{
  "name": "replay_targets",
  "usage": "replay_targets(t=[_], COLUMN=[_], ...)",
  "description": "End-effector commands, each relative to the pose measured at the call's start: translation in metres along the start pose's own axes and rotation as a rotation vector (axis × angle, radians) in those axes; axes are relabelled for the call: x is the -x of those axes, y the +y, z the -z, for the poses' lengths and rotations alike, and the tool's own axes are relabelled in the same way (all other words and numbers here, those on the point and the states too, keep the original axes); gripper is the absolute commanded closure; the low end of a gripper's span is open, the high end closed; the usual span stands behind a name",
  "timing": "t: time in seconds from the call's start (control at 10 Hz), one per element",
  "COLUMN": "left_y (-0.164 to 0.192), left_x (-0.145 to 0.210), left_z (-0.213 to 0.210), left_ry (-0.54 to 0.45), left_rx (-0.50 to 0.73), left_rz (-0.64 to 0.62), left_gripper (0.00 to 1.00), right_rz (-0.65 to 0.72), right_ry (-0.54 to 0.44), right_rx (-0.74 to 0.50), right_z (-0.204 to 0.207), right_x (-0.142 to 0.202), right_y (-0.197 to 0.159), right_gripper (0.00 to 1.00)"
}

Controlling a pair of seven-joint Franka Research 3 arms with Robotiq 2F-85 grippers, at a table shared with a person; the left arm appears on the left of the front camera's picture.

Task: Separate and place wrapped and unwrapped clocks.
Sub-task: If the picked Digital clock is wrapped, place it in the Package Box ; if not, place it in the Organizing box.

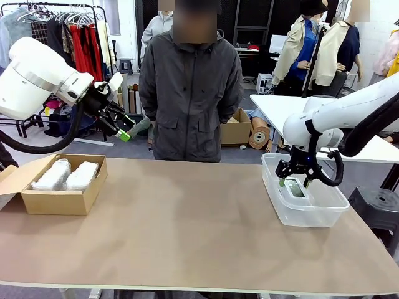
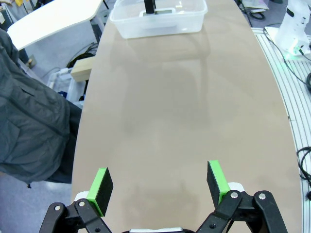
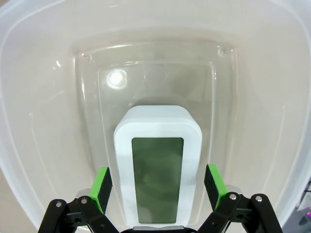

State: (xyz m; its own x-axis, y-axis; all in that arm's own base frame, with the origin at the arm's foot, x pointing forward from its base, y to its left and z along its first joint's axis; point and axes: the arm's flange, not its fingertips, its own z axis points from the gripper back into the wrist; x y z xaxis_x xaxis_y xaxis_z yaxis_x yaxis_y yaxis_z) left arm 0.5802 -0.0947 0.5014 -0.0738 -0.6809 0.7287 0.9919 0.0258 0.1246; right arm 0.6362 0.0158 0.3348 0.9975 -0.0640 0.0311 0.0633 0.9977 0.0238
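Two wrapped clocks (image 1: 65, 175) lie side by side in the cardboard box (image 1: 59, 200) under the raised, empty, wide-open left pincer (image 1: 122, 127), while the right pincer (image 3: 156, 186), jaws spread and gripping nothing, straddles the bare clock (image 3: 158, 170) lying lengthwise between them in the clear tub (image 1: 330, 212).

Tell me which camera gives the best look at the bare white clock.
The right wrist view: the clock lies screen-up in the clear tub, seen close. The front view shows it small, partly behind the right gripper. The left wrist view shows only its far-off edge.
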Motion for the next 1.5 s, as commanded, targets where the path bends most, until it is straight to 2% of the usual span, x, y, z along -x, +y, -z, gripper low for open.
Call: replay_targets(t=[0.0, 0.4, 0.5, 1.4], left_y=[-0.001, -0.001, -0.001, -0.001], left_x=[0.000, 0.000, 0.000, 0.000], left_z=[-0.001, -0.001, -0.001, -0.001], left_ry=[0.001, 0.001, 0.001, 0.001], left_rx=[-0.001, -0.001, -0.001, -0.001], left_rz=[0.009, 0.009, 0.009, 0.009], left_gripper=[0.00, 0.00, 0.00, 0.00], right_rz=[-0.052, -0.091, -0.047, -0.047], right_ry=[-0.003, -0.007, -0.019, -0.019], right_rx=[0.032, 0.016, 0.026, 0.026], right_z=[-0.019, -0.030, -0.030, -0.030], right_x=[0.008, 0.015, 0.007, 0.007], right_y=[-0.001, -0.004, 0.000, 0.000], right_gripper=[0.00, 0.00, 0.00, 0.00])
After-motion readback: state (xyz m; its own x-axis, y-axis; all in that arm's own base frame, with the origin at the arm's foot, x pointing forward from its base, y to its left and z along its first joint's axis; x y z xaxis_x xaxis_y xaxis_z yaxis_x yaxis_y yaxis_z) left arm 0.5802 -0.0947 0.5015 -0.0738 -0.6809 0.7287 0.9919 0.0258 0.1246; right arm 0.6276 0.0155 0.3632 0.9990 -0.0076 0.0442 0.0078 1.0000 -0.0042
